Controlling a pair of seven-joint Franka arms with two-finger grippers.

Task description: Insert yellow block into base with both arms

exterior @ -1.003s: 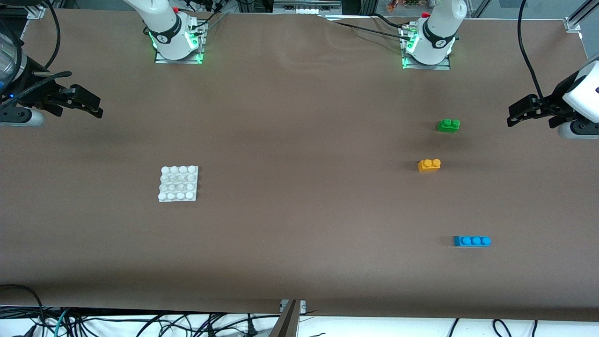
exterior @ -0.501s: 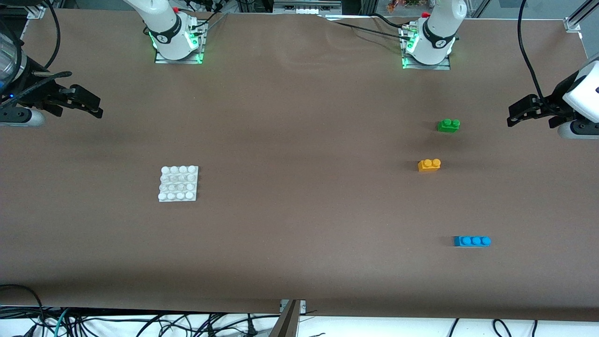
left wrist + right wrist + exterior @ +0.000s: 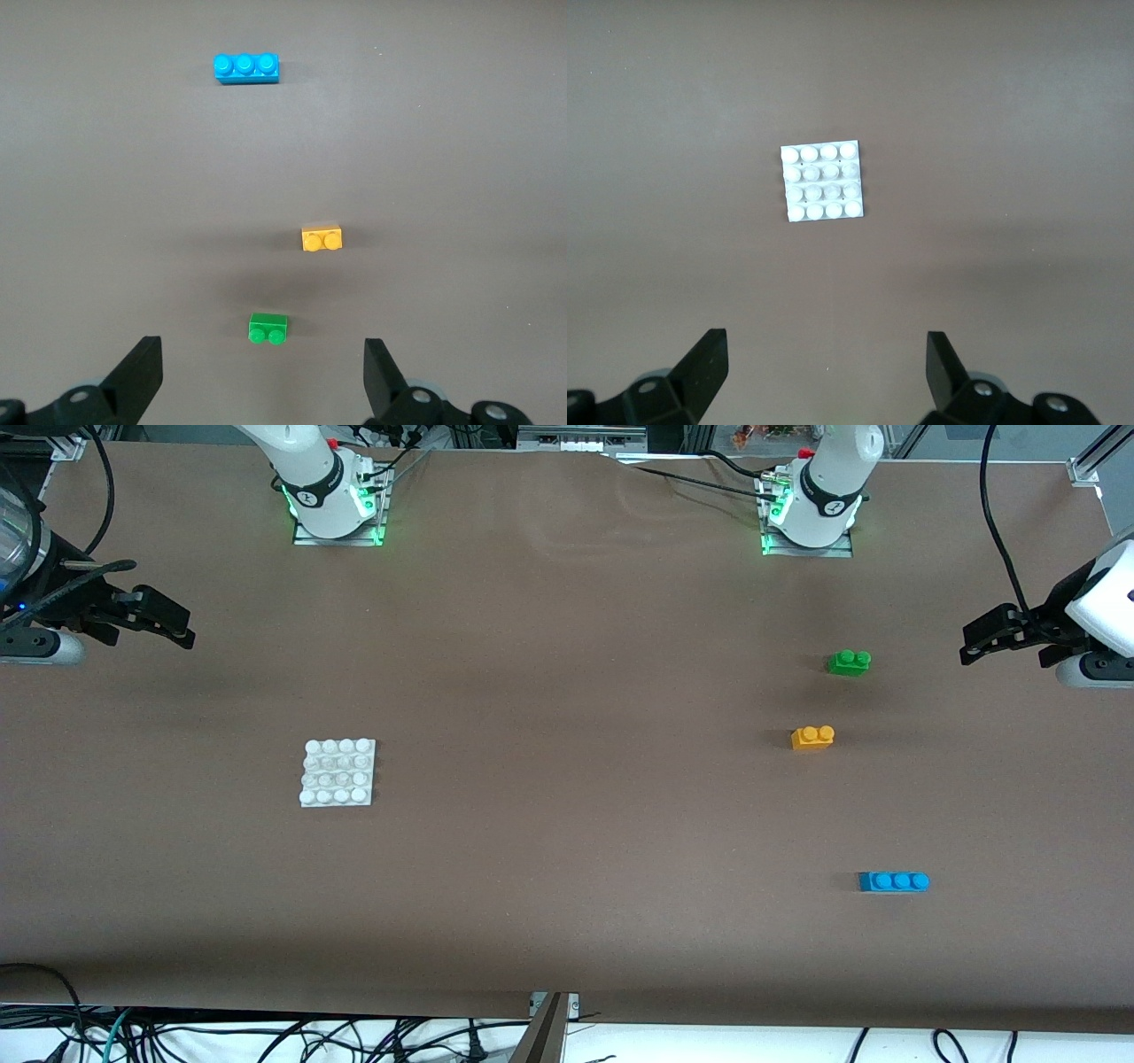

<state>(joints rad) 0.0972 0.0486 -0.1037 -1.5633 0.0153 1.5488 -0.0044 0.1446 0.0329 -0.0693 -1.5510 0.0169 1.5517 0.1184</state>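
Observation:
The yellow block (image 3: 812, 737) (image 3: 322, 239) lies on the brown table toward the left arm's end, studs up. The white studded base (image 3: 337, 772) (image 3: 823, 182) lies flat toward the right arm's end. My left gripper (image 3: 974, 646) (image 3: 264, 367) hangs open and empty at the table's left-arm end, apart from the yellow block. My right gripper (image 3: 182, 627) (image 3: 827, 363) hangs open and empty at the right-arm end, well away from the base. Both arms wait.
A green two-stud brick (image 3: 850, 662) (image 3: 267, 328) lies farther from the front camera than the yellow block. A blue three-stud brick (image 3: 893, 881) (image 3: 246, 67) lies nearer to that camera. Cables (image 3: 997, 514) hang at the table's ends.

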